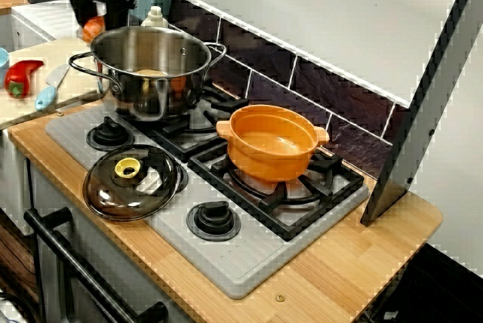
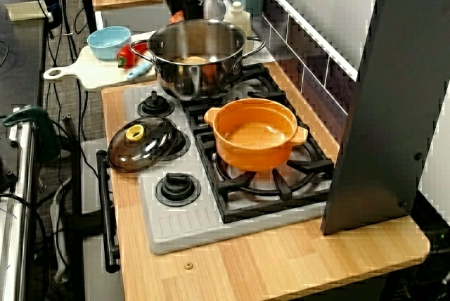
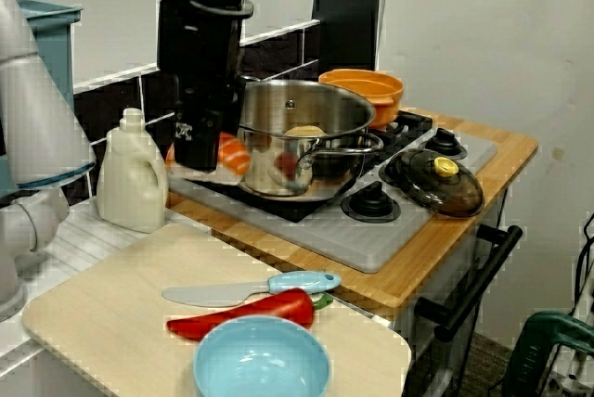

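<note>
Black arm point(image 3: 204, 54) comes down just past the end of the stove point(image 1: 249, 263), by the cutting board, with the jaws raised beside the steel pot. An orange piece point(image 3: 234, 152) with a pale stripe sits right at the jaws, touching or nearly so. In the view across the cutting board it shows between the jaws and the steel pot point(image 3: 297, 151); in the front view it peeks out under them. The fingers merge into the dark arm in every view, so how wide the jaws stand cannot be told, nor whether they grip the piece. The steel pot stands just beside the jaws on a burner grate, with something pale and rounded point(image 3: 304, 130) inside it. A white bottle point(image 3: 130, 179) stands near the jaws on the side away from the pot. An orange pot point(image 1: 272, 149) sits on the next burner, beyond the steel pot from the jaws. A dark glass lid point(image 1: 143, 191) with a yellow knob lies flat on the stove, well apart from the jaws. The cutting board point(image 3: 102, 304) carries a blue-handled knife point(image 3: 246, 290), a red pepper point(image 3: 241, 316) and a blue bowl point(image 3: 262, 364). A wooden worktop point(image 1: 355, 263) carries the stove.
</note>
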`<state>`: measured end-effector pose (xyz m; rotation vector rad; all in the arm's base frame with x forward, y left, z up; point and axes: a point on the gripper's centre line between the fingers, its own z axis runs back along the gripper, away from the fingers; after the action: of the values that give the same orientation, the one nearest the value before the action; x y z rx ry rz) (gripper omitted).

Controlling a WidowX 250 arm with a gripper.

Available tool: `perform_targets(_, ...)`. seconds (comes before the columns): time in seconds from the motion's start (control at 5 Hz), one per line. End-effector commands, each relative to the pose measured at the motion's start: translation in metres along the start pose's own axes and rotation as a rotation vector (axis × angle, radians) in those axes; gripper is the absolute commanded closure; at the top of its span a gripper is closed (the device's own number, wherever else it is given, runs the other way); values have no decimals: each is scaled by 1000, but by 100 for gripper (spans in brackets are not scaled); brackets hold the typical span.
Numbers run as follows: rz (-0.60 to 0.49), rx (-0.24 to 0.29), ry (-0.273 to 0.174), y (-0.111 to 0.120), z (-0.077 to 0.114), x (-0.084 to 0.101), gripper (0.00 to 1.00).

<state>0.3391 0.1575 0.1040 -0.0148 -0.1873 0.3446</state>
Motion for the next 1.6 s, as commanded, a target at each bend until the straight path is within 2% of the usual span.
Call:
perform_targets(0.0, -106, -42, -103, -33, 58, 6, 100)
perform_targets(0.2, -128, -53, -107, -43, 70, 7, 100)
perform_targets(0.4, -123, -75, -111, -43, 81, 10, 100)
perform_targets(0.8, -140, -96, -99, -47, 85, 6, 100)
perform_targets(1.2, -227, -94, -103, -75, 79, -17, 100)
perform_targets(1.4, -259, -121, -90, -91, 80, -27, 100)
